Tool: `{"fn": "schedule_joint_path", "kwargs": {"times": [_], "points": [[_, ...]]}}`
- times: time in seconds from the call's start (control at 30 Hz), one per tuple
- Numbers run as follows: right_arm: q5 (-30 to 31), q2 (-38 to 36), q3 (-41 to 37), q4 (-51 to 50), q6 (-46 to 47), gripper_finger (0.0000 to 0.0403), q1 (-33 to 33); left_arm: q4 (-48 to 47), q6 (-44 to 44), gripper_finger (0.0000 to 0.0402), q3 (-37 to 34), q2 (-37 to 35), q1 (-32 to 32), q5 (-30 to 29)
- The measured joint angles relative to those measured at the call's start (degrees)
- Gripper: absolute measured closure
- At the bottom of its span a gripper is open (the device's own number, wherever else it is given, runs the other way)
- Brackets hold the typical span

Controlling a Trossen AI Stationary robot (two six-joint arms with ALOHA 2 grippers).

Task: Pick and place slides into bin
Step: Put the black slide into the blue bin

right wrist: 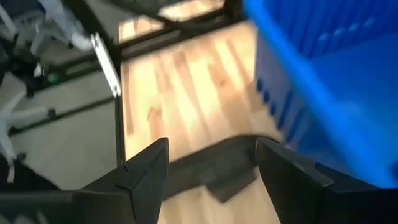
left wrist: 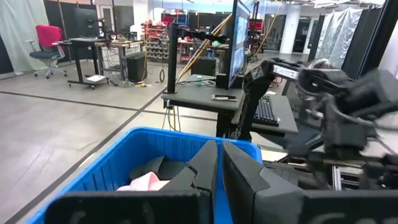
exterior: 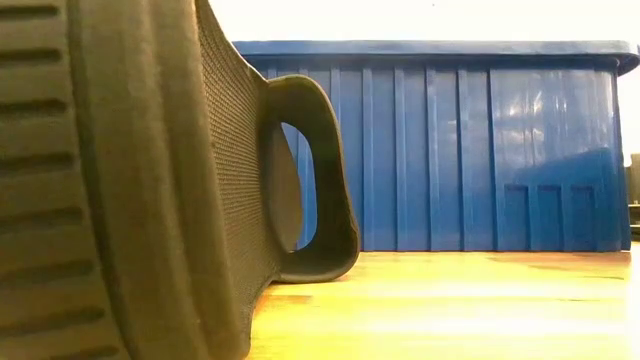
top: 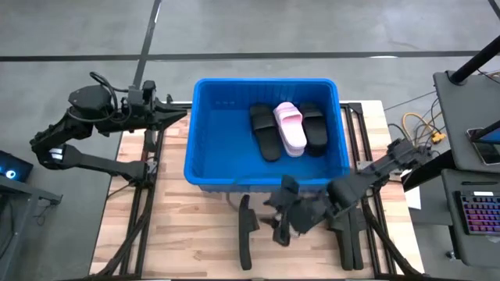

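Observation:
The blue bin (top: 205, 117) stands at the middle of the table's far side and holds two black slides (top: 264, 131) (top: 315, 129) with pink slides (top: 291, 129) between them. Another black slide (top: 246, 230) stands on its long edge on the table near the front; the low view shows it close up (exterior: 150, 180). My right gripper (top: 280, 217) is open in front of the bin, well above the table, with that same black slide (right wrist: 211, 168) in view between and beyond its fingers. They do not touch it. My left gripper (top: 178, 119) is shut, beside the bin's left rim.
The bin's near wall (exterior: 450, 150) rises just behind my right gripper. Bare wood (top: 187, 234) lies at the front left. Dark frame rails (top: 144, 211) run along both table sides. A desk with a keyboard (top: 476, 211) stands off the right edge.

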Motion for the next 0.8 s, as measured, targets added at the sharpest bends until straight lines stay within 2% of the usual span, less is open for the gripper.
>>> {"fn": "schedule_joint_path", "kwargs": {"times": [0.2,0.43,0.63,0.8], "points": [[-0.1,5.8,0.0,0.3,2.3,0.0179,3.8,-0.1,0.0,0.0393,-2.0,0.2,0.0,-0.1],[3.8,13.6,0.0,0.3,3.2,0.0183,6.3,0.0,0.0,0.0393,-2.5,1.4,0.0,-0.1],[3.7,19.7,0.0,0.1,11.8,0.0184,6.3,0.0,-0.1,0.0393,-2.5,1.6,0.0,-0.1],[9.1,22.0,0.0,-2.2,15.7,0.0184,6.3,0.0,-0.1,0.0393,-2.5,1.4,0.0,-0.1]]}}
